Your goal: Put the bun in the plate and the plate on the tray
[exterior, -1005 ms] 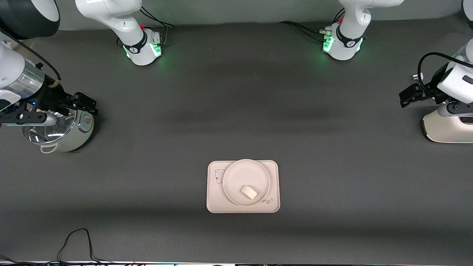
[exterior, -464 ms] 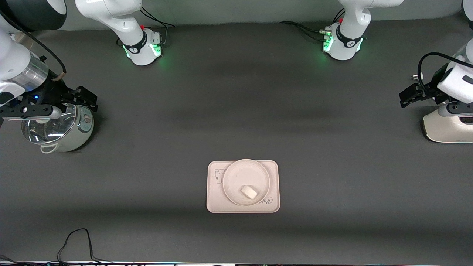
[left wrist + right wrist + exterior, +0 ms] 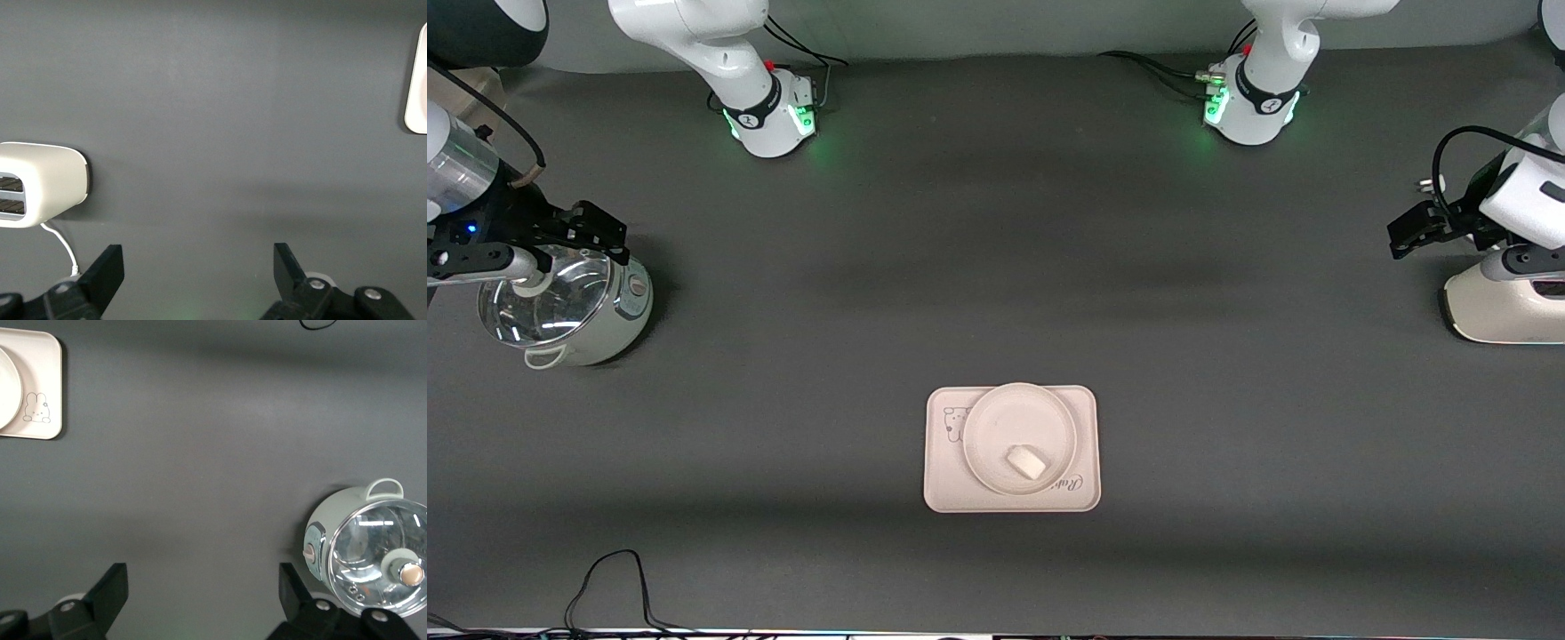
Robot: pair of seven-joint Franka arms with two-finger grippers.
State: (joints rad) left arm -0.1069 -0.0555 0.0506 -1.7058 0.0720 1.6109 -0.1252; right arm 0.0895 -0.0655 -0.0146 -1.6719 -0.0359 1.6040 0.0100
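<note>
— Looking finished: bun [image 3: 1026,462] in the plate [image 3: 996,422], plate on the tray [image 3: 943,484], near the middle of the tabletop's [image 3: 996,267] camera-side edge. Nothing left, seemingly.

— Agreed. Left pincer [image 3: 1405,233] spread apart, empty, over the toaster [image 3: 1498,307] at its end edge. Right pincer [image 3: 596,233] likewise apart, over the pot [image 3: 569,311].

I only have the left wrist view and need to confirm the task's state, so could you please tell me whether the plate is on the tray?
Observer: Yes, the plate sits on the tray.
Operator: Is the bun in it?
Observer: Yes, the bun lies in the plate, toward its edge nearer the front camera.
Operator: And the right gripper?
Observer: The right gripper is open and empty, up by the cooking pot at the right arm's end.
</note>
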